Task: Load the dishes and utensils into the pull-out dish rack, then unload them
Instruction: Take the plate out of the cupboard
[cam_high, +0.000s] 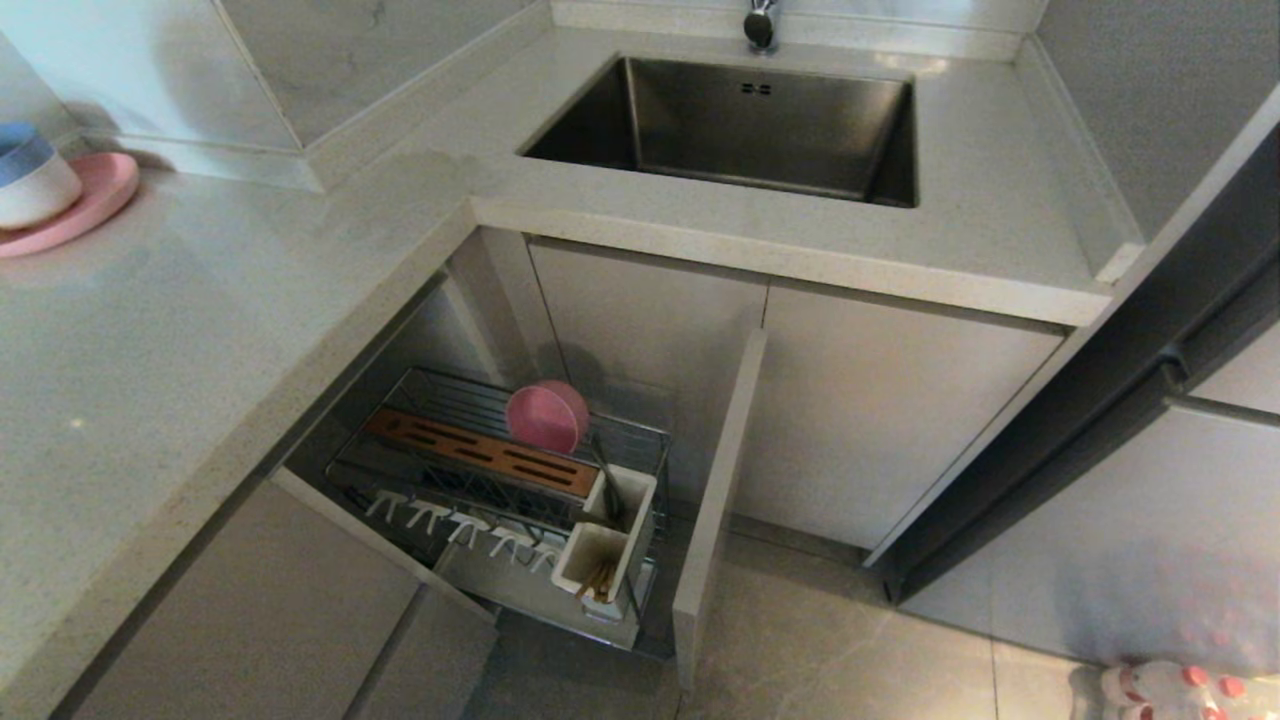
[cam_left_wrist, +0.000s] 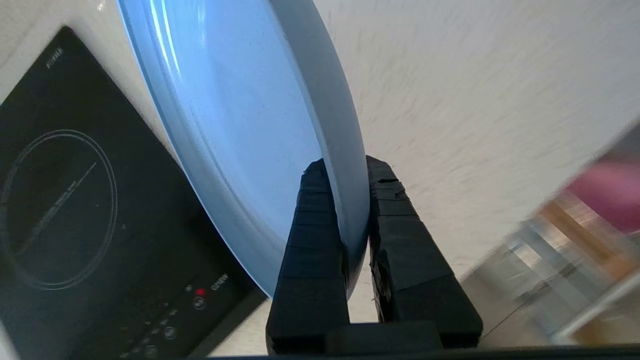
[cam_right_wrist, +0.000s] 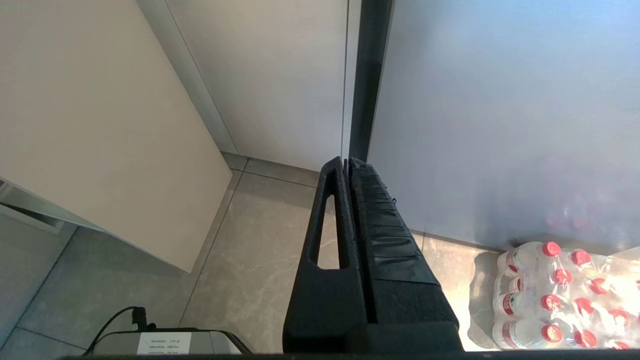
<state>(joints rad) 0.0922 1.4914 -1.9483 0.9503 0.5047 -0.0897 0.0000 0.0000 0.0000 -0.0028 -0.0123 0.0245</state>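
Blue plate (cam_left_wrist: 240, 125) stood on edge, pinched at its rim between the left gripper's (cam_left_wrist: 345, 170) fingers above the bench (cam_left_wrist: 475, 100), beside a black cooktop (cam_left_wrist: 75, 200). Below, the pull-out dish rack (cam_high: 500, 500) stood drawn out, chopsticks (cam_high: 598, 580) in its near white utensil box (cam_high: 600, 560), pink bowl (cam_high: 546, 416) at its far side. The right gripper's (cam_right_wrist: 347, 162) fingers were pressed together, empty, above the floor (cam_right_wrist: 240, 260).

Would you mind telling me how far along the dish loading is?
Done: the pink bowl and chopsticks sit in the pull-out rack. In hand: the left end effector is clamped on the blue plate. Left: slotting that plate, then unloading.
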